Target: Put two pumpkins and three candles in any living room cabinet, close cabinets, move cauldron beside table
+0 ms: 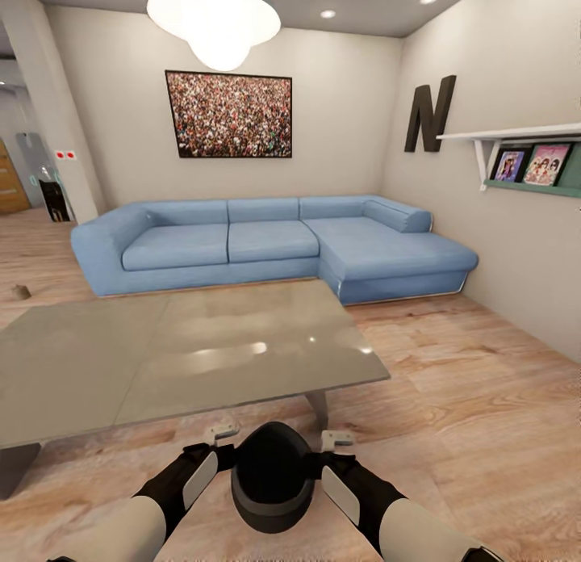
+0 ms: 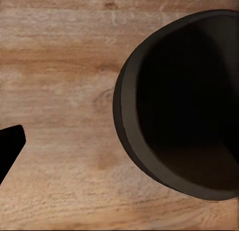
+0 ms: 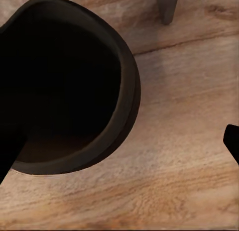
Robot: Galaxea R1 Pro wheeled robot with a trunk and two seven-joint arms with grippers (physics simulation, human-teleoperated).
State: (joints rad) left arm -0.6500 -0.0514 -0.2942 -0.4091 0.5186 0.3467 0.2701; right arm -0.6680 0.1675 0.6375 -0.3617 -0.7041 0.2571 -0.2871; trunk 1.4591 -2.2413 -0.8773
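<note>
- Left gripper (image 1: 221, 429) and right gripper (image 1: 337, 441): in the head view each sits against one flank of the cauldron (image 1: 272, 475), the left one on the robot's left side and the right one opposite. The two arms appear to clamp the pot between them, a sensible hold for a body too wide for one gripper.
- Jaws: in each wrist view one dark fingertip (image 2: 10, 146) shows well clear of the pot wall, while the opposite finger merges with the black interior. Each pair reads as spread with a finger hooked over the rim, but contact cannot be confirmed.
- Cauldron (image 2: 130, 116): mouth upward, held low before the robot above the wooden floor (image 1: 484, 400), just short of the near edge of the table (image 1: 161, 352). It is judged to be on its way to a spot beside that table.
- Table leg (image 3: 167, 7): it stands just beyond the pot (image 3: 128, 91), confirming how near the table is.
- Hard to make out: whether the pot's base rests on the floor or hangs above it; its underside is hidden by its own body.
- Surroundings: a blue sofa (image 1: 266, 243) stands beyond the table against the far wall.
</note>
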